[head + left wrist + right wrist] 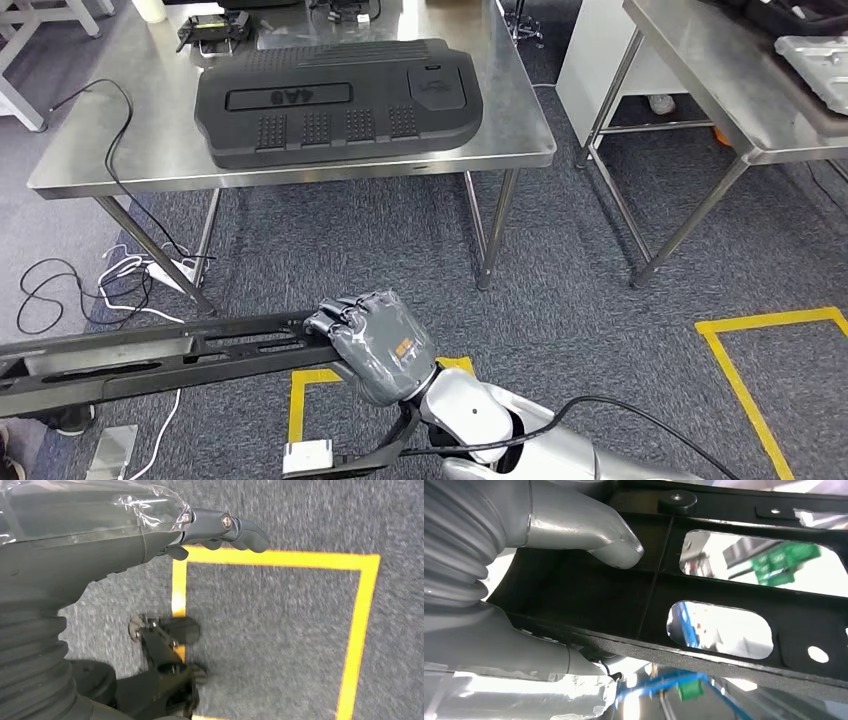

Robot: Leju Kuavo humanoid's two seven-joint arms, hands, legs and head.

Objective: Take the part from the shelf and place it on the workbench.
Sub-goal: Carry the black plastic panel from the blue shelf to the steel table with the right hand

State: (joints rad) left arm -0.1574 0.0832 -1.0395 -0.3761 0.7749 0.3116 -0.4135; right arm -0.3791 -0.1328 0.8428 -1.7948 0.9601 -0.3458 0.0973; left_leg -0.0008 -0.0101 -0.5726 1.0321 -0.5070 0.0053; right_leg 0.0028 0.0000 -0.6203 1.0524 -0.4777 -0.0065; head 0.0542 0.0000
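In front of the steel workbench [120, 165], right hand [375, 340] wrapped tight round one end of the long black slotted plastic part [150, 357], pointing left, low above carpet. Left hand [220, 530] open, holding nothing.

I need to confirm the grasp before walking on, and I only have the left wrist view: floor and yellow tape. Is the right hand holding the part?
Observer: Yes. In the head view the right hand grips one end of a long black slotted part, which stretches out toward the robot's left.
Operator: Is the thumb really on it?
Observer: The right wrist view shows the grey thumb pressed on the part's inner ribbed face, beside its oval cut-outs.
Operator: What's ahead of me?
Observer: A steel workbench stands ahead, with a big black moulded cover lying on it.
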